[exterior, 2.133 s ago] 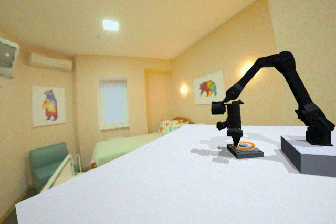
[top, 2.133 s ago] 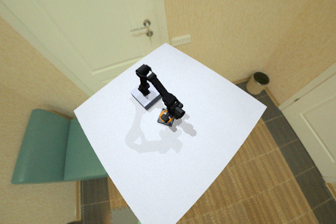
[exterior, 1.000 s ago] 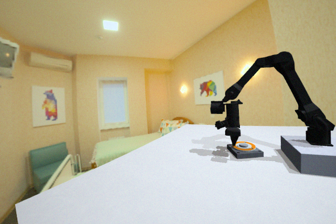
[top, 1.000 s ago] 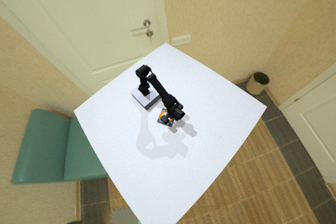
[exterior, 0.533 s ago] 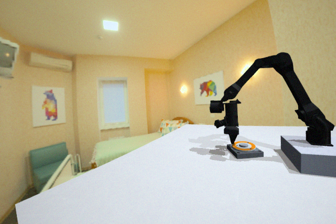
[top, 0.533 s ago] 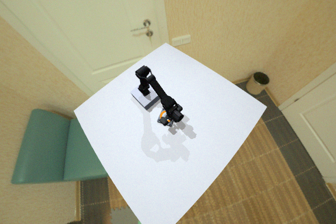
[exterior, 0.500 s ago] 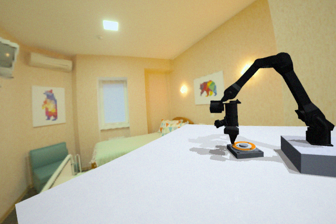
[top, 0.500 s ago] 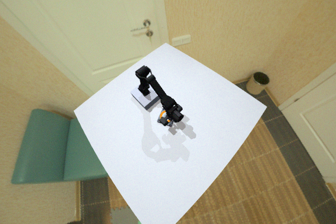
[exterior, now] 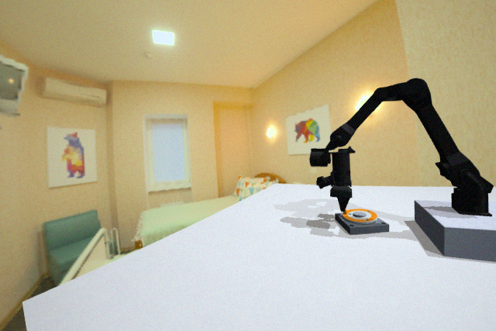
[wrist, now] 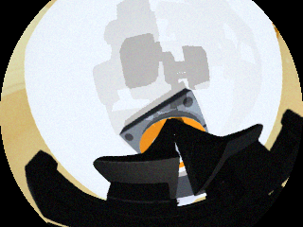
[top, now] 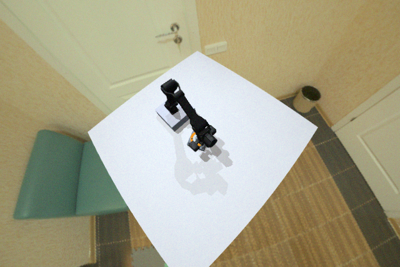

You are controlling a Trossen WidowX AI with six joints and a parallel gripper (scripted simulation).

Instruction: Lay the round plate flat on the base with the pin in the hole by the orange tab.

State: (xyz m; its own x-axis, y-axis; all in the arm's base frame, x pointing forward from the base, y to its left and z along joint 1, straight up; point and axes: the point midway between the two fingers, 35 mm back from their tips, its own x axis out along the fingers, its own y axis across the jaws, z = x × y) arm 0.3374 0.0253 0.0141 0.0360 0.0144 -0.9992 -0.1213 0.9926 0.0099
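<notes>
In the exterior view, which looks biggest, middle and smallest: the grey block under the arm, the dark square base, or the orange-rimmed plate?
1. Grey block, though it sits nearest the camera.
2. Dark square base.
3. Orange-rimmed plate, narrower than the base beneath it.

No text, label, brand, number or sign can be read in any view. The two wall pictures (exterior: 308,129) in the exterior view carry only colourful bear shapes, with no lettering that can be made out.
</notes>
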